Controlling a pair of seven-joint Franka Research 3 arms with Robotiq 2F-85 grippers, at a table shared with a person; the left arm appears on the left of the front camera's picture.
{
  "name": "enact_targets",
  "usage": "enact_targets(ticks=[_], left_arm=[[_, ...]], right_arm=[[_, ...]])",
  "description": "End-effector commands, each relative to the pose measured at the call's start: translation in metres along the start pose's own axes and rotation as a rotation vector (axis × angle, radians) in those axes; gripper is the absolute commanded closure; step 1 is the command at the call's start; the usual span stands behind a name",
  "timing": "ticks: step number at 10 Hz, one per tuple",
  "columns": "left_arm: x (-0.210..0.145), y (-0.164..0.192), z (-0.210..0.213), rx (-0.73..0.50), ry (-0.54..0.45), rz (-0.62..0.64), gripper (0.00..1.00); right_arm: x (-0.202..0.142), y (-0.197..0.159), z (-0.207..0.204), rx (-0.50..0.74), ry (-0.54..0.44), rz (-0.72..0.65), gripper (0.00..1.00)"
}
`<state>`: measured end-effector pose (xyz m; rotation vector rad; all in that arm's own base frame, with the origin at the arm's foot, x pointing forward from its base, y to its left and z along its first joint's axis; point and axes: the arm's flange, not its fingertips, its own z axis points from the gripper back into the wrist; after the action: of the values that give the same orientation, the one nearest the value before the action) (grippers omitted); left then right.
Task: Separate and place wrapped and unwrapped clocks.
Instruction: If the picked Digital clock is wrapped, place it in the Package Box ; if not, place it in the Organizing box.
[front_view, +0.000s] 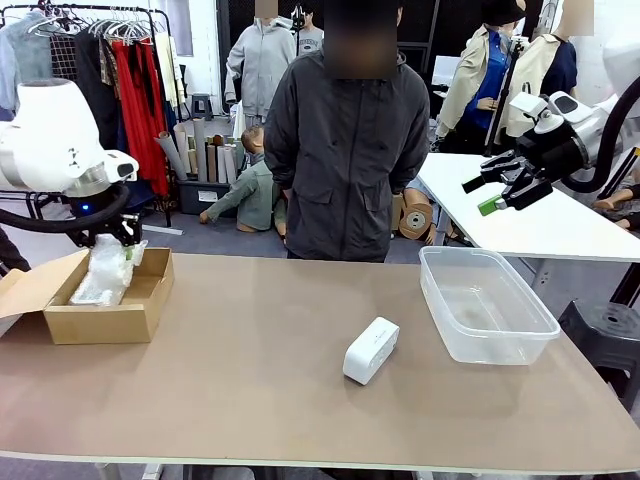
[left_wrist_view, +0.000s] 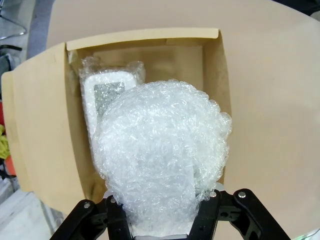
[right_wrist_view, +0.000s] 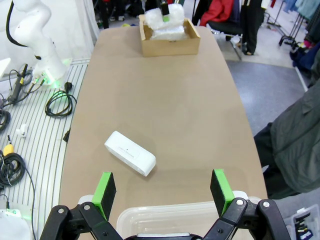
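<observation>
My left gripper (left_wrist_view: 162, 220) is shut on a bubble-wrapped clock (left_wrist_view: 160, 160) (front_view: 110, 300), held just above the open brown cardboard box. A second wrapped clock (left_wrist_view: 102, 95) lies flat inside the box, its grey face up. In the front view the held wrapped clock (front_view: 105, 265) hangs under the left gripper (front_view: 112, 240) over the box. The bare white unwrapped clock (front_view: 371, 350) lies on the table near the middle; it is also in the right wrist view (right_wrist_view: 130, 153). My right gripper (front_view: 497, 188) hovers open and empty, high above the far right side.
A clear plastic tub (front_view: 487, 303) stands at the right of the brown table (front_view: 250, 400); its rim (right_wrist_view: 190, 212) is under the right gripper (right_wrist_view: 162, 192). A person in a dark jacket (front_view: 345, 150) stands at the far edge. A white table sits behind right.
</observation>
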<state>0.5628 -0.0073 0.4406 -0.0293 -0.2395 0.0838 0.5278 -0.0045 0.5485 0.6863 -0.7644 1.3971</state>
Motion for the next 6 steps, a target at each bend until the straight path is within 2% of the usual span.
enact_targets(ticks=[1,6], left_arm=[[0.002,0.009,-0.009,-0.043,0.003,-0.011,1.00],[0.007,0.003,-0.037,-0.076,0.054,-0.031,1.00]], right_arm=[[0.001,0.002,0.000,-0.003,-0.002,0.002,0.00],[0.001,0.002,0.000,-0.003,-0.002,0.002,0.00]])
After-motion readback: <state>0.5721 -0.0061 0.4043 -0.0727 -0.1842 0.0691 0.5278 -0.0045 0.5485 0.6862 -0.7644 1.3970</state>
